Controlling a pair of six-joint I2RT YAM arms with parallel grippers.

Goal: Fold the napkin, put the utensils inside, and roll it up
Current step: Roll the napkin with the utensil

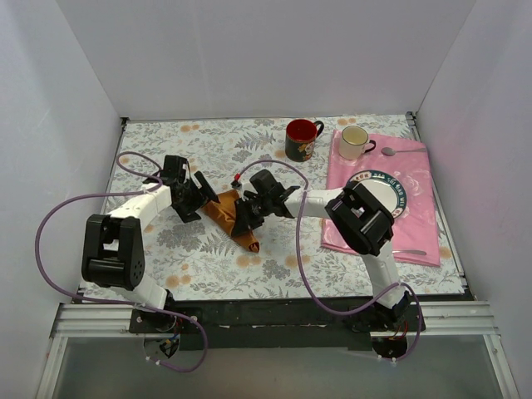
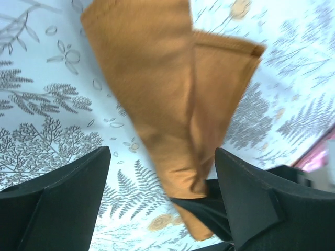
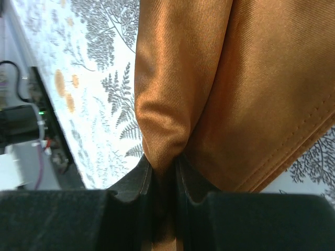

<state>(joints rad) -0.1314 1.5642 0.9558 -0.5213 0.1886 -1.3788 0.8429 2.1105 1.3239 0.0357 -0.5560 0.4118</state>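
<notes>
The rust-orange napkin lies bunched and folded on the floral tablecloth between my two grippers. My right gripper is shut on a fold of it; in the right wrist view the cloth is pinched between the closed jaws of that gripper. My left gripper is open at the napkin's left end. In the left wrist view the gripper has its jaws wide apart on either side of the napkin. Two silver utensils lie on the pink cloth at the right.
A dark red mug and a cream mug stand at the back. A small plate sits on the pink cloth, partly hidden by my right arm. White walls enclose the table on three sides.
</notes>
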